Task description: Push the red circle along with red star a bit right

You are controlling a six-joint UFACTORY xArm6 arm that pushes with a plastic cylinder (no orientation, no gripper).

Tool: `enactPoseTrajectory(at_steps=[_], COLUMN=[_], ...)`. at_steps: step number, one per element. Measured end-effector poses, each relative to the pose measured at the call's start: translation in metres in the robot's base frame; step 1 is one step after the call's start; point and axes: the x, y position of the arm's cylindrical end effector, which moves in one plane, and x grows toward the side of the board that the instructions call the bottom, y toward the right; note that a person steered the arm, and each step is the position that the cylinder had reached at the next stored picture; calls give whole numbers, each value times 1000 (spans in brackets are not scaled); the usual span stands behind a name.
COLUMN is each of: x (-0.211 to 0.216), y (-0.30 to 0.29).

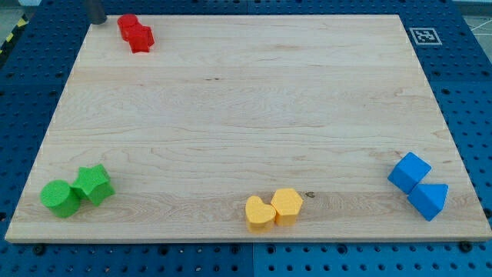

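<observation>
Yellow pair sits nearest, at the bottom edge: heart (259, 213) touching a hexagon-like block (287, 205), both matte. Green cylinder (60, 198) and star (94, 183) touch bottom left; two blue blocks (408, 172) (429, 201) bottom right. Pale wooden board (246, 115), fine grain. Red circle (127, 25) and red star (141, 38) touch, top left. Rod's tip (96, 21), no pincer to open or close, stands just left of the circle, apart.

The board (246, 100) was pale wood on a blue pegboard (23, 85). Blocks came in pairs: red circle (127, 26) and red star (141, 38), green (77, 191), yellow (274, 208), blue (418, 185).
</observation>
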Motion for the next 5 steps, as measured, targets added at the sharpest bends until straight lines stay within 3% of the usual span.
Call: enactPoseTrajectory(at_steps=[5], x=[29], y=[68])
